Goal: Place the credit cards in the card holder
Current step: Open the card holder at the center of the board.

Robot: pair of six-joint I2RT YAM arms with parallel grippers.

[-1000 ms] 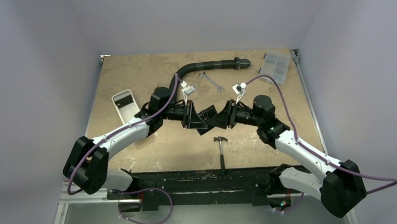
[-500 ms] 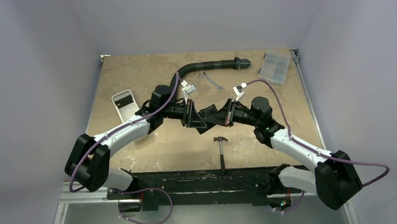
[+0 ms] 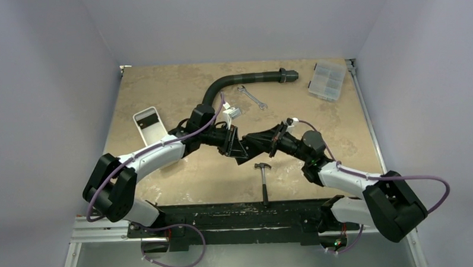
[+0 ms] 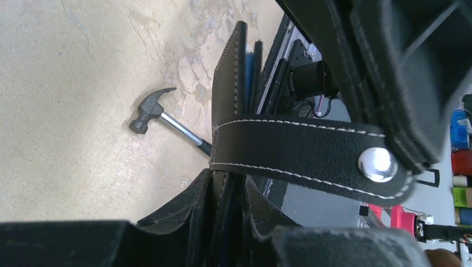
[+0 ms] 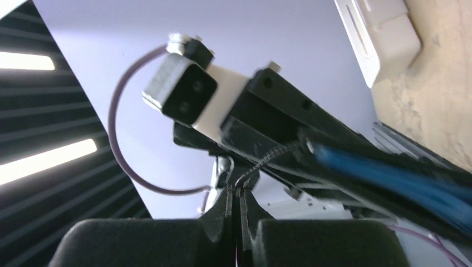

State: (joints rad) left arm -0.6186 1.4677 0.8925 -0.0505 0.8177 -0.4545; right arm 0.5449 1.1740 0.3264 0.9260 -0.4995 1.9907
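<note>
Left gripper (image 3: 238,146) pinching card holder (image 4: 300,153); right gripper (image 5: 236,193) tips pressed together beside holder.

left pincer (image 3: 237,147): clamped | right pincer (image 3: 254,139): fingers pressed together | arms: reaching inward, tips meeting

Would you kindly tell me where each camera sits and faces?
Top external: above and behind, looking down at the table; left arm and right arm meet at the card holder.
Left wrist: along the left pincer, past the card holder, to the hammer.
Right wrist: over the shut right pincer toward the white tray.
Shared: hammer, top and left wrist.
</note>
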